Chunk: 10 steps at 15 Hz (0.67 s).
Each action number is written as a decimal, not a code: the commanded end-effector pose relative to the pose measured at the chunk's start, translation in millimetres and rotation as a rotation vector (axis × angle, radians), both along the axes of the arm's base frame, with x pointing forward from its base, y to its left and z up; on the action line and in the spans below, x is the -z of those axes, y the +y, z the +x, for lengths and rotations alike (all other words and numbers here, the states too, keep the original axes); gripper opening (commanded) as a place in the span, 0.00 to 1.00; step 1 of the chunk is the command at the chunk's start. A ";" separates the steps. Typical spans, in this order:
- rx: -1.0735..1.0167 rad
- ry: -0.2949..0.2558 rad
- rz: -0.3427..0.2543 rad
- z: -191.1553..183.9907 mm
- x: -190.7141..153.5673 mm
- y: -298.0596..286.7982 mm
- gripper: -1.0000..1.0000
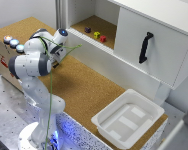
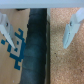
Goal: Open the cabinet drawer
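A: Item one, pincer [image 2: 42,27]. State?

B: Spread wide, nothing between the fingers [image 2: 72,26]. The wrist view shows a dark strip, cork and a blue-patterned card below it. In the exterior view the pincer itself is hidden behind the arm's [image 1: 31,62] folded upper links.

A: Why held so?

B: Judged: a tucked, ready pose over the cork counter [image 1: 79,87], fingers parted in advance for a grasp. No contact with anything.

A: Item two, cabinet [image 1: 149,30].

B: White box, well apart from the pincer, across the counter toward the exterior view's right. Its front panel [image 1: 166,50] bears a black vertical handle [image 1: 145,47]. The panel looks closed or nearly so; drawer not yet opened.

A: Handle relative to pincer?

B: Far off and higher, facing out over the counter. The pincer must travel across and turn to close on the upright bar, in my judgement.

A: Sundries?

B: Small blocks [image 1: 96,34] in the cork recess, nearer the pincer than the handle. White tub [image 1: 128,118] on the counter, below the handle, well apart from the pincer. Three coloured buttons [image 1: 14,43] beside the arm.
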<state>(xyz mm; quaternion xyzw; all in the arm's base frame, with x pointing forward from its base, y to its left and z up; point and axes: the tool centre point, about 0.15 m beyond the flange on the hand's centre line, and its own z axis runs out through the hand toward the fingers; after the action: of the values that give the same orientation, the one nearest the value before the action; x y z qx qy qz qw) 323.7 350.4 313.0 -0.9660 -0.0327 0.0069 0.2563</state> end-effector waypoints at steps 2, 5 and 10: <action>-0.020 0.031 0.068 15.2 18.2 15.5 0.00; -0.021 0.046 0.080 17.1 23.3 19.9 0.00; -0.041 0.052 0.084 20.0 26.3 31.9 0.00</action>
<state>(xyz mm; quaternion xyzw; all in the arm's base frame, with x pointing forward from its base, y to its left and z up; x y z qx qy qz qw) 327.9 359.7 303.9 -0.9626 -0.0301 0.0197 0.2685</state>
